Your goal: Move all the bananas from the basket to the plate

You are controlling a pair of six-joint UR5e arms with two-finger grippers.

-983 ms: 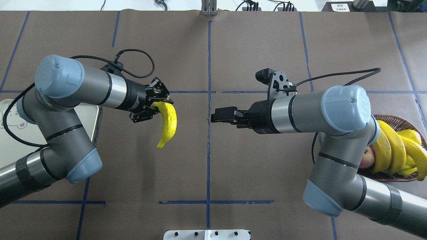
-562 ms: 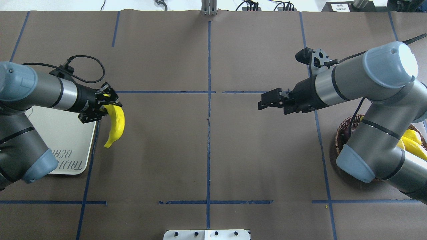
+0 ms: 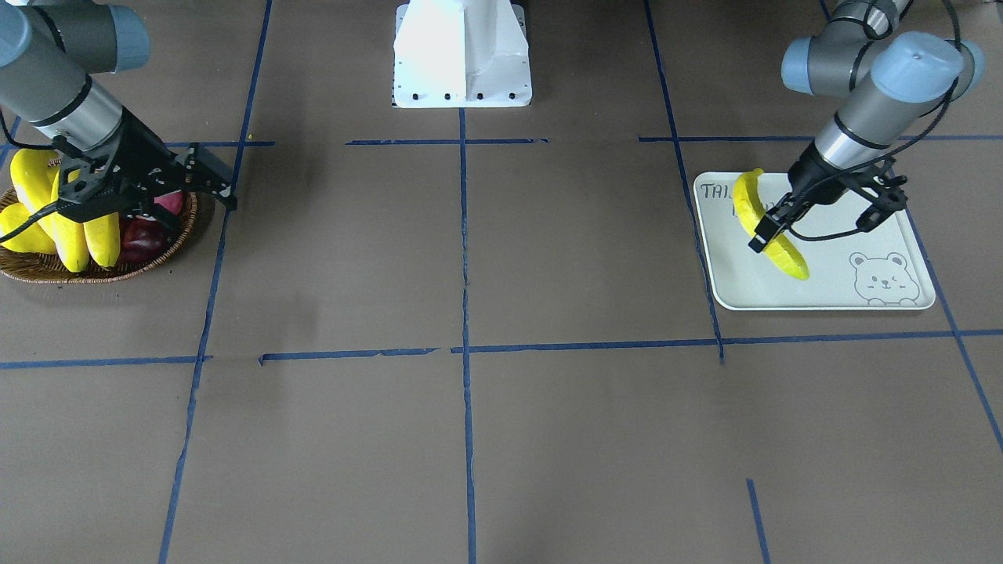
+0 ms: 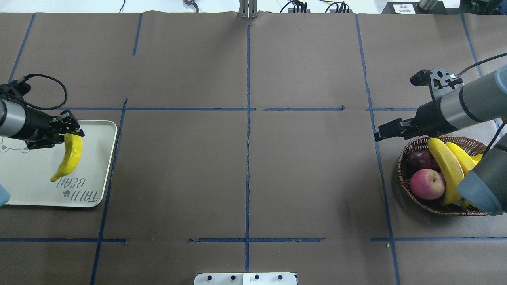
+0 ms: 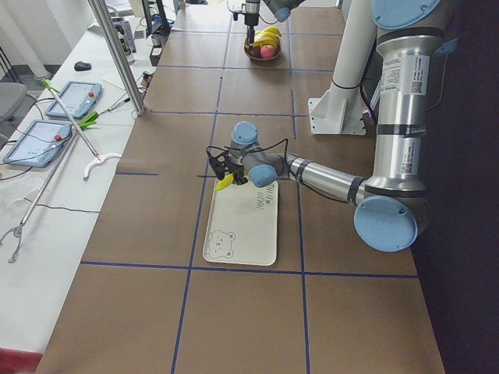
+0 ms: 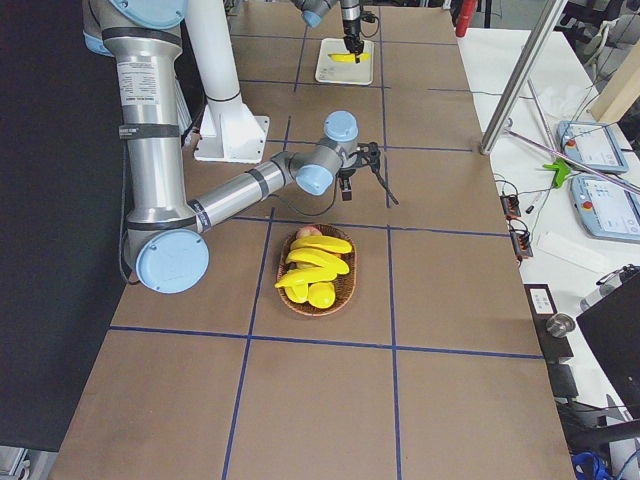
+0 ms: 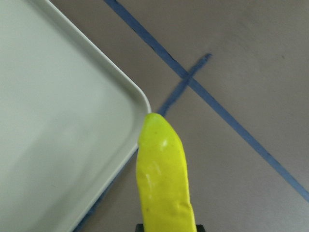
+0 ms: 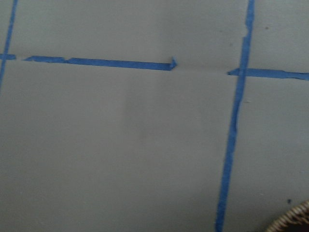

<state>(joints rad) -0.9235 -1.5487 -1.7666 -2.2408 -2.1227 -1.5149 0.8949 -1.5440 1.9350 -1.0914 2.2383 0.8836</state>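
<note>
My left gripper [image 4: 63,128] is shut on the middle of a yellow banana [image 4: 70,156] and holds it over the plate [image 4: 23,190], the off-white tray at the table's left end. The front view shows this banana [image 3: 764,227] above the tray [image 3: 831,290] near the lettering. In the left wrist view the banana [image 7: 164,179] points past the tray's corner [image 7: 58,135]. My right gripper [image 4: 378,135] looks open and empty, just left of the wicker basket [image 4: 401,170]. Several bananas [image 4: 445,170] lie in the basket.
A red apple [image 4: 427,184] and a dark red fruit [image 4: 419,158] lie in the basket beside the bananas. My right arm's elbow [image 4: 481,190] covers the basket's right side. The white robot base [image 3: 462,55] stands at the table's middle edge.
My left arm has swung left, carrying the banana from near the table's middle to over the plate. My right arm has drawn back right, and its gripper is now beside the basket.
</note>
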